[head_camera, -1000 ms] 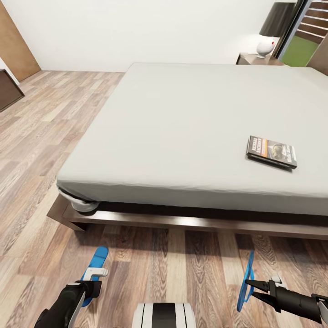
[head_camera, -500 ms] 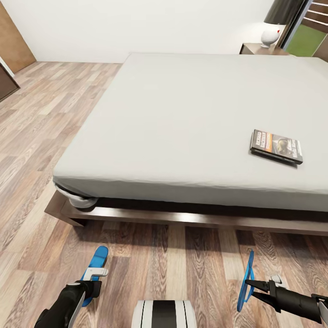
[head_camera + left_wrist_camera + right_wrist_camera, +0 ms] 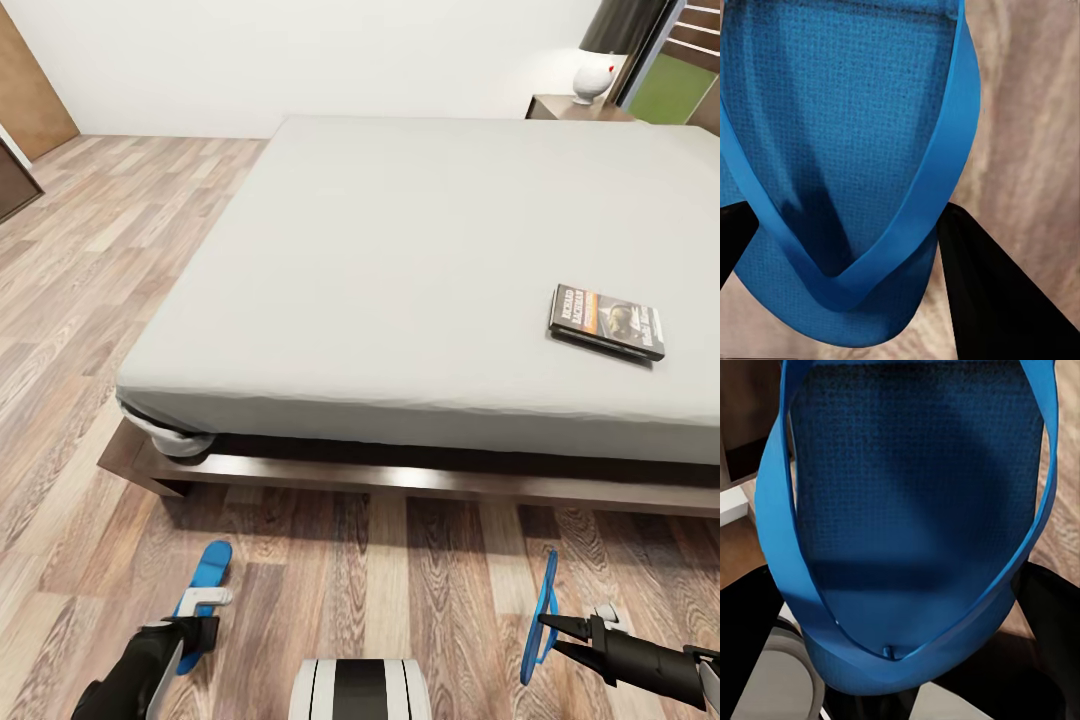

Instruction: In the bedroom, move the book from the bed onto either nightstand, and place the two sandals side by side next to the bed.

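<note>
Bare wood floor (image 3: 90,300) lies open along the bed's (image 3: 400,260) near edge. Two sandals: my left end effector (image 3: 200,612) pinches one (image 3: 205,585) lying flat, long axis toward the bed; my right end effector (image 3: 558,630) pinches the other (image 3: 543,610) on edge. One book (image 3: 606,321) lies near the mattress's right near edge.

Count, head view: sandals, two, one (image 3: 206,580) at the left hand (image 3: 200,612) and one (image 3: 541,618) at the right hand (image 3: 560,630). Hands: two. Book (image 3: 606,321): one, on the bed (image 3: 400,260). Bed: one. Nightstand (image 3: 570,108): one, at the far corner. Lamp (image 3: 597,55) on it: one. Each wrist view: one sandal.
</note>
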Controlling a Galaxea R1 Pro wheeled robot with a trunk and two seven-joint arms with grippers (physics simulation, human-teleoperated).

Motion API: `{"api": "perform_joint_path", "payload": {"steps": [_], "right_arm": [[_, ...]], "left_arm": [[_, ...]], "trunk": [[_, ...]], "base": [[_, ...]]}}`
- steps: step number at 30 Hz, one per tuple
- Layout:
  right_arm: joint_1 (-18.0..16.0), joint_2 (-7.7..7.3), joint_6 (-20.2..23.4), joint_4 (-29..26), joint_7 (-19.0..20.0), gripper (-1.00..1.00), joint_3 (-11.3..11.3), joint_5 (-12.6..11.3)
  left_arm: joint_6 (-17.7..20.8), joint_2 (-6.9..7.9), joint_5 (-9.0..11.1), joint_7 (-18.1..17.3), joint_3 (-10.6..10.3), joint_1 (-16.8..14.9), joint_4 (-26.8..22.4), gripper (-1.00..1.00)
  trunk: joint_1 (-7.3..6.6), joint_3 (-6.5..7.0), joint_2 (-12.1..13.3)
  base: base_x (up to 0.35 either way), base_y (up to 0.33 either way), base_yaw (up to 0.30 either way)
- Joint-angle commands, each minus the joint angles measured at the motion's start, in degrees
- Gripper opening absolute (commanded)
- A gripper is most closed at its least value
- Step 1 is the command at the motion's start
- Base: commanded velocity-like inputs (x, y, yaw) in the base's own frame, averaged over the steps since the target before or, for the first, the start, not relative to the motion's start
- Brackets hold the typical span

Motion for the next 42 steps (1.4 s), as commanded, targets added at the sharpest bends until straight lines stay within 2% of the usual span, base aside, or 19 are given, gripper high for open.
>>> {"api": "perform_joint_path", "payload": {"steps": [1, 4, 9, 24, 42], "right_arm": [[-0.04, -0.01, 0.42, 0.01, 0.08, -1.00, -0.02, -0.21], [-0.05, -0.01, 0.42, 0.01, 0.11, -1.00, -0.02, -0.21], [-0.03, -0.01, 0.40, -0.01, 0.09, -1.00, -0.02, -0.21], [-0.04, -0.01, 0.39, 0.01, 0.05, -1.00, -0.02, -0.21], [-0.04, 0.00, 0.36, 0.01, -0.03, -1.00, -0.02, -0.21]], "left_arm": [[0.29, 0.02, 0.57, -0.40, 0.56, -0.01, -0.14, -1.00], [0.30, 0.19, 5.08, 0.06, 1.26, -0.01, -0.19, -1.00], [0.26, 0.23, 6.80, 0.13, 1.43, -0.01, -0.20, -1.00], [0.09, 0.21, 7.02, 0.12, 1.45, -0.01, -0.20, -1.00], [-0.30, 0.20, 7.02, 0.03, 1.45, -0.01, -0.20, -1.00]], "trunk": [[-0.01, -0.04, -0.01], [-0.01, -0.04, -0.01], [-0.01, -0.04, -0.01], [-0.01, -0.04, -0.01], [-0.01, -0.04, -0.01]], "base": [[0.000, 0.000, 0.000], [0.000, 0.000, 0.000], [0.000, 0.000, 0.000], [0.000, 0.000, 0.000], [0.035, 0.071, 0.000]]}}
